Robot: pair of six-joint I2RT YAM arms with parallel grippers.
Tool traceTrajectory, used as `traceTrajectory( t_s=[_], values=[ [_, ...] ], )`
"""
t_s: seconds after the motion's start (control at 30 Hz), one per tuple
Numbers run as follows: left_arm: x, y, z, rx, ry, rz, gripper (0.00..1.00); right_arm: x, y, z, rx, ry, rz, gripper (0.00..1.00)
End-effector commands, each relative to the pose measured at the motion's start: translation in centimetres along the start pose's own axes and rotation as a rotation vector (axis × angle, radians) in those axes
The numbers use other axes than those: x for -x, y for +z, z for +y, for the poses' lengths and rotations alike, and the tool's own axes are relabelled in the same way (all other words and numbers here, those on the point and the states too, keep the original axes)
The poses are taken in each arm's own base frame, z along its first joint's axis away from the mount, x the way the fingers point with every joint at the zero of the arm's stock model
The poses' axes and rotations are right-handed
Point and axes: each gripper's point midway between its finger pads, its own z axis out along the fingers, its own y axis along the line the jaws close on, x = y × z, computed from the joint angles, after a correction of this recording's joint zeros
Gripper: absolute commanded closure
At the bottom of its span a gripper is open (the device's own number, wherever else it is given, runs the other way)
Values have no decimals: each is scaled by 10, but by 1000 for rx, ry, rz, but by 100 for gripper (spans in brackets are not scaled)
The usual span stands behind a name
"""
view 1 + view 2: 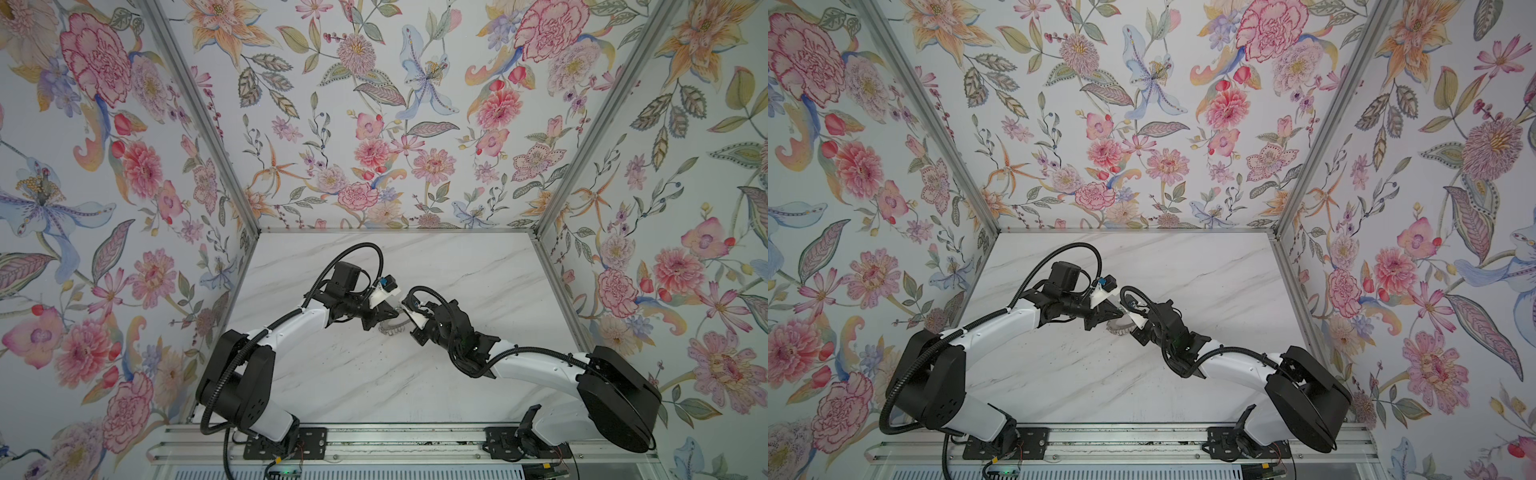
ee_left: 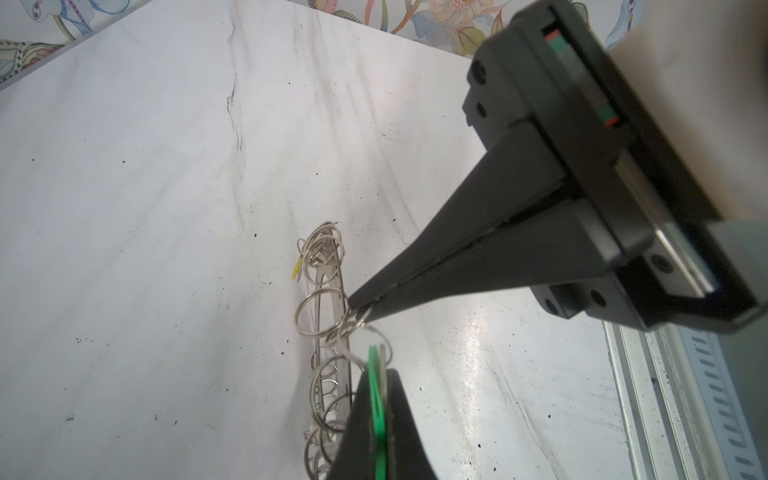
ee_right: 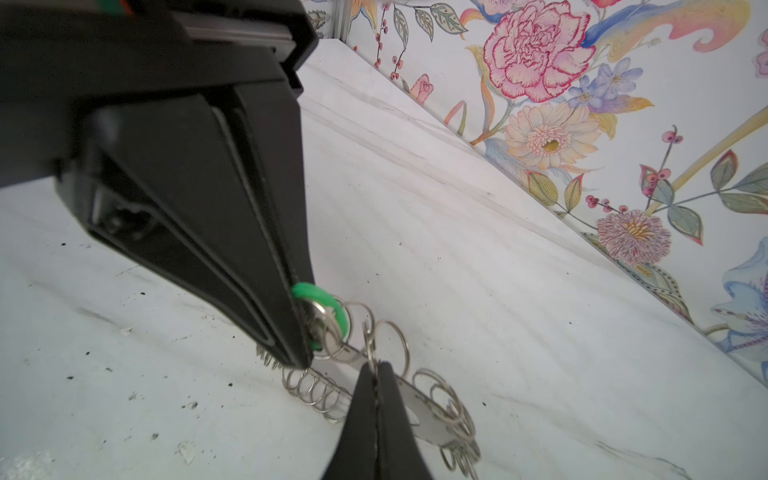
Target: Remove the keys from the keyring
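Keyring (image 3: 420, 410) well off walls (image 1: 374, 124); right tool pinches rim loop (image 2: 348, 328), left tool clamps green tag (image 3: 329, 306).

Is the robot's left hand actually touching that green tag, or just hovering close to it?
Touching. The right wrist view shows the left hand shut on the green tag, with the tag pinched between its fingertips.

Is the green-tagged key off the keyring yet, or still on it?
Still on: a wire loop links its green tag to the keyring; the left gripper pinches that tag.
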Motion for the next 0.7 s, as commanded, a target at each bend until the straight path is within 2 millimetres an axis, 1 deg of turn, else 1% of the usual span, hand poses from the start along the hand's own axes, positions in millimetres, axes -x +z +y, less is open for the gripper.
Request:
traceTrajectory(
  t_s=[0.0,0.1,0.2,0.33,0.4,0.5,0.67],
  values=[
    [5,-6,10,147,102,57,100,4,-5,-9,-30,-16,-13,100],
    [3,-8,17,239,144,72,100,3,-4,-9,-26,-13,-4,100],
    [10,-16,21,302,182,31,100,3,-4,-8,-19,-15,-1,100],
    [19,-22,18,319,207,-5,100,3,-2,-6,-3,-9,5,100],
    [22,-21,14,305,218,-10,100,4,-1,-4,5,-11,6,100],
    [21,-16,9,304,236,11,100,7,0,-4,11,-9,-4,100],
    [19,-10,2,307,267,51,100,12,1,2,44,-20,-1,100]
  ],
)
